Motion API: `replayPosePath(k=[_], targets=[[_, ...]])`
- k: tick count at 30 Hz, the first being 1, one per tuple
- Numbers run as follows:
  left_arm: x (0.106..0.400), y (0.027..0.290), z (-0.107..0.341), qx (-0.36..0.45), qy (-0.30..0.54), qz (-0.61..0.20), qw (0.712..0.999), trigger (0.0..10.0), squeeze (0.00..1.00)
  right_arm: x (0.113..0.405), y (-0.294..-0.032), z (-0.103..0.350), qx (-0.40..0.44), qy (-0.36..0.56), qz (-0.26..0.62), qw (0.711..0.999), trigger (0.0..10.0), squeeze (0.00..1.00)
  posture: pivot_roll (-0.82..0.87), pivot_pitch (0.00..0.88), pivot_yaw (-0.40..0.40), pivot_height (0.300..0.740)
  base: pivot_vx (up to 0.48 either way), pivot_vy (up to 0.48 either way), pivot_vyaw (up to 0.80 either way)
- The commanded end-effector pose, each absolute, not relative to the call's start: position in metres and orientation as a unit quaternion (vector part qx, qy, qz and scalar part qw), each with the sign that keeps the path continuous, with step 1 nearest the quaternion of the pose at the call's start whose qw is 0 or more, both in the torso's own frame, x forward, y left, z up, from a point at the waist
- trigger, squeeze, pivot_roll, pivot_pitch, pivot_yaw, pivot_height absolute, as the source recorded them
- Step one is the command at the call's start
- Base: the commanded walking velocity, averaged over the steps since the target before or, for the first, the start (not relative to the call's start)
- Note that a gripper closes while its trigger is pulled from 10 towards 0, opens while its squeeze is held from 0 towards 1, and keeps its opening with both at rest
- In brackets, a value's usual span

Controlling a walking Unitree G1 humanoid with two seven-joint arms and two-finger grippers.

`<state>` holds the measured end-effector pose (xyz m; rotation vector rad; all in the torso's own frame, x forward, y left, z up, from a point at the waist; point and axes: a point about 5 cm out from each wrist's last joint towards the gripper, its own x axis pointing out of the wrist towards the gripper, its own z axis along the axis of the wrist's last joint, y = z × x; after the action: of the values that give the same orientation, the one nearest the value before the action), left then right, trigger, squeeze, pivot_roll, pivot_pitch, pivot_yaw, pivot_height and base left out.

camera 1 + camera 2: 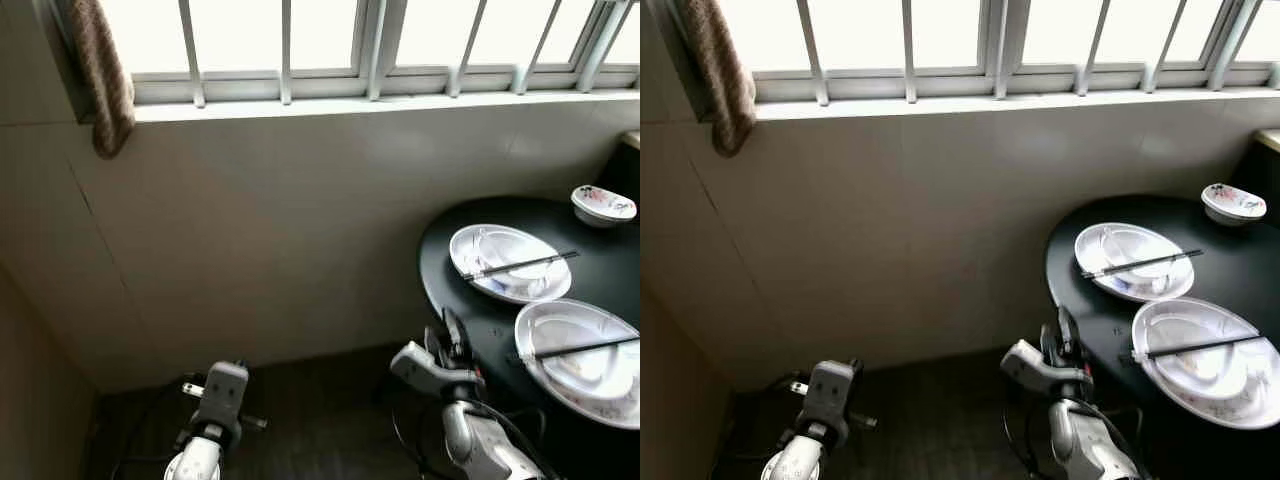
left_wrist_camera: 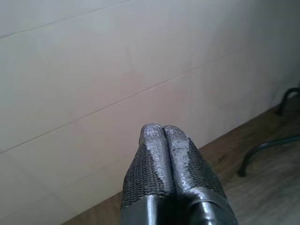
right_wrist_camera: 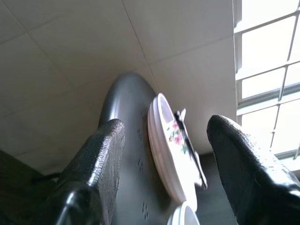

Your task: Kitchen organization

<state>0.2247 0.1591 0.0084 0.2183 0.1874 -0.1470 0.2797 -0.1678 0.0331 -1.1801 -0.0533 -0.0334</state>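
A round black table (image 1: 470, 300) stands at the right. On it lie two white plates, the far plate (image 1: 500, 245) and the near plate (image 1: 585, 375), each with a pair of dark chopsticks (image 1: 520, 265) across it. A small floral bowl (image 1: 603, 205) sits at the table's far side. My right gripper (image 3: 166, 123) is open, level with the table's left edge, with a floral-rimmed plate (image 3: 164, 145) seen beyond its fingers (image 3: 98, 159). My left gripper (image 2: 163, 133) is shut on nothing, at about table height over the floor at the left and facing the tiled wall.
A pale tiled wall (image 1: 280, 230) runs behind, under a barred window (image 1: 285, 50). A brown cloth (image 1: 100, 70) hangs at the upper left. The floor (image 1: 320, 410) between my arms is dark. Thin black metal legs (image 2: 262, 150) stand by the wall.
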Motion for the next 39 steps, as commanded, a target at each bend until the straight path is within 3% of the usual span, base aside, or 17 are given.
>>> replayPosePath(k=[1, 9, 14, 22, 23, 24, 26, 28, 30, 31, 32, 39], targets=[[0.226, 0.157, 0.009, 0.104, 0.089, -0.075, 0.988, 10.0, 0.0, 0.28, -0.166, 0.035, -0.55, -0.032, -0.008, 0.835, 10.0, 0.0, -0.05, 0.0, -0.023, 0.74, 0.0, 0.0, -0.8], [0.227, 0.157, 0.01, 0.101, 0.087, -0.075, 0.988, 10.0, 0.0, 0.265, -0.119, 0.033, -0.46, -0.088, 0.164, 0.868, 10.0, 0.0, -0.06, 0.0, -0.021, 0.74, 0.0, 0.0, -0.2], [0.228, 0.157, 0.009, 0.101, 0.089, -0.076, 0.988, 10.0, 0.0, 0.26, -0.114, 0.024, -0.405, -0.045, 0.224, 0.885, 10.0, 0.0, -0.05, 0.0, -0.025, 0.74, 0.0, 0.0, 0.0], [0.229, 0.157, 0.008, 0.1, 0.091, -0.077, 0.988, 10.0, 0.0, 0.265, -0.121, 0.024, -0.385, -0.024, 0.206, 0.899, 10.0, 0.0, -0.05, 0.0, -0.023, 0.74, 0.0, 0.0, 0.0], [0.23, 0.157, 0.007, 0.1, 0.092, -0.078, 0.988, 10.0, 0.0, 0.271, -0.131, 0.025, -0.335, 0.011, 0.163, 0.928, 10.0, 0.0, -0.06, 0.0, -0.022, 0.74, 0.0, 0.0, 0.0], [0.23, 0.157, 0.007, 0.1, 0.092, -0.078, 0.988, 10.0, 0.0, 0.274, -0.135, 0.026, -0.309, 0.024, 0.146, 0.939, 10.0, 0.0, -0.06, 0.0, -0.022, 0.74, 0.0, 0.0, 0.0], [0.23, 0.157, 0.007, 0.1, 0.092, -0.078, 0.988, 10.0, 0.0, 0.277, -0.142, 0.028, -0.307, 0.025, 0.13, 0.942, 10.0, 0.0, -0.06, 0.0, -0.019, 0.74, 0.0, 0.0, 0.0], [0.23, 0.157, 0.006, 0.099, 0.093, -0.079, 0.988, 10.0, 0.0, 0.278, -0.146, 0.031, -0.349, 0.013, 0.123, 0.929, 10.0, 0.0, -0.06, 0.0, -0.019, 0.74, 0.0, 0.0, 0.0], [0.231, 0.158, 0.007, 0.099, 0.093, -0.08, 0.988, 10.0, 0.0, 0.28, -0.154, 0.034, -0.497, -0.033, 0.1, 0.861, 10.0, 0.0, -0.07, 0.0, -0.016, 0.74, 0.0, 0.0, 0.0], [0.231, 0.158, 0.007, 0.099, 0.093, -0.08, 0.988, 10.0, 0.0, 0.28, -0.154, 0.034, -0.497, -0.033, 0.1, 0.861, 10.0, 0.0, -0.07, 0.0, -0.016, 0.74, 0.0, 0.0, 0.0], [0.231, 0.158, 0.007, 0.098, 0.092, -0.08, 0.988, 10.0, 0.0, 0.28, -0.158, 0.037, -0.548, -0.052, 0.08, 0.831, 10.0, 0.0, -0.07, 0.0, -0.016, 0.74, 0.0, 0.0, 0.0], [0.232, 0.158, 0.007, 0.095, 0.091, -0.08, 0.988, 10.0, 0.0, 0.282, -0.196, 0.041, -0.617, -0.021, -0.019, 0.786, 10.0, 0.0, -0.08, 0.0, -0.019, 0.74, 0.0, 0.0, 0.0]])
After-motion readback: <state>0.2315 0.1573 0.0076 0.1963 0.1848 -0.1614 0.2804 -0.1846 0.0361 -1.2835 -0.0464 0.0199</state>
